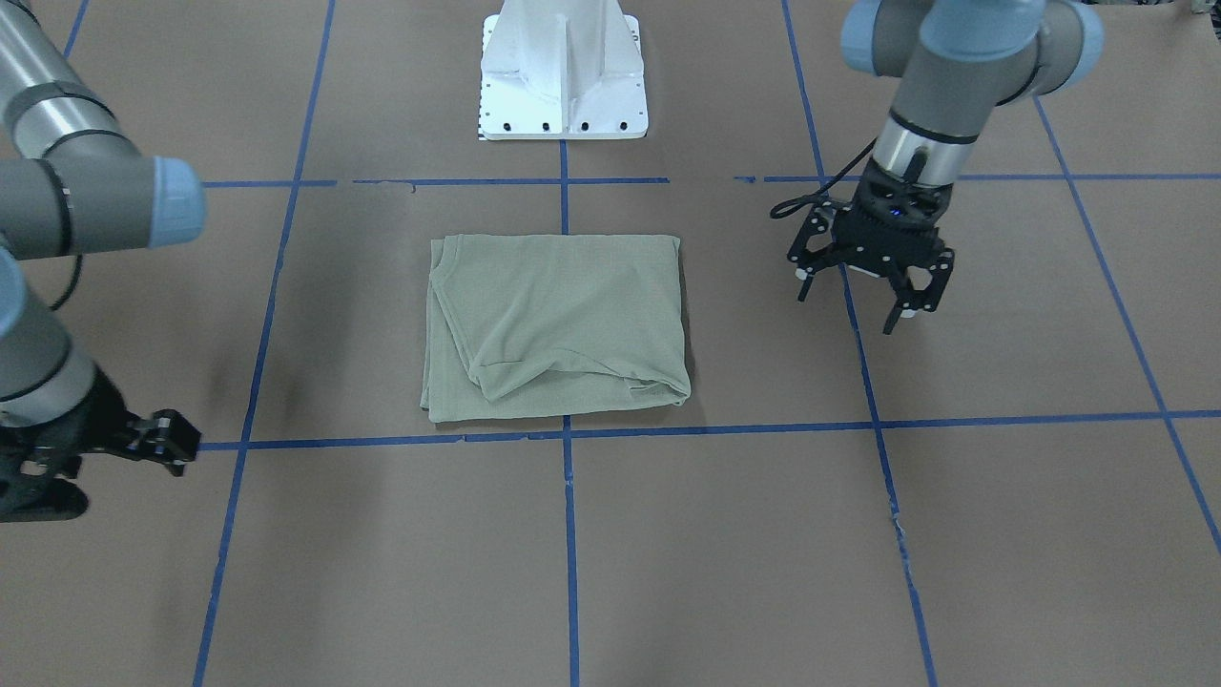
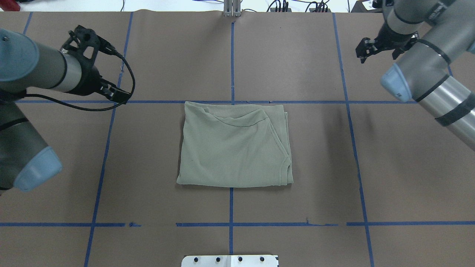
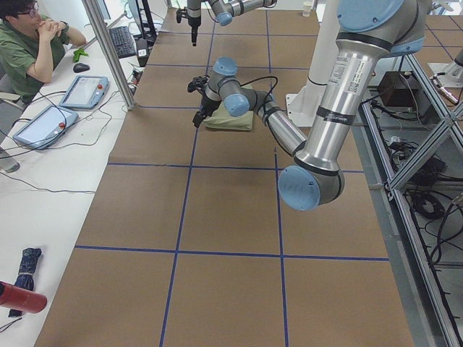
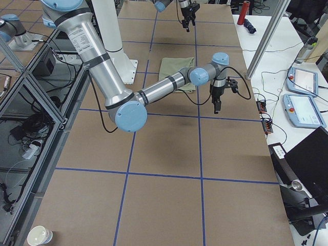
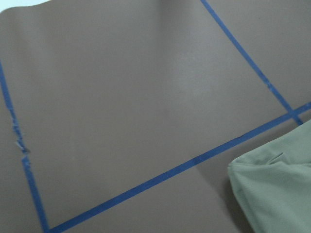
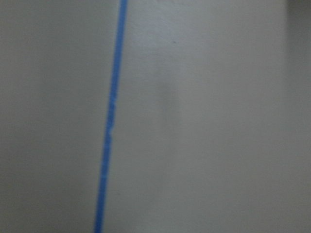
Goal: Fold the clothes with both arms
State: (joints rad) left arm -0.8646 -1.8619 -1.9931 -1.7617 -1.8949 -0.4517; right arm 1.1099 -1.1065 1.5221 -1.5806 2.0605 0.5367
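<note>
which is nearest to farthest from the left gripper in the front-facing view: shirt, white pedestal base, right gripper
From the left gripper:
1. shirt, table centre, beside it
2. white pedestal base, top centre
3. right gripper, view's far lower left

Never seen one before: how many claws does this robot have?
2. The left gripper hangs open beside the folded shirt; the right gripper hovers off its other side.
</note>
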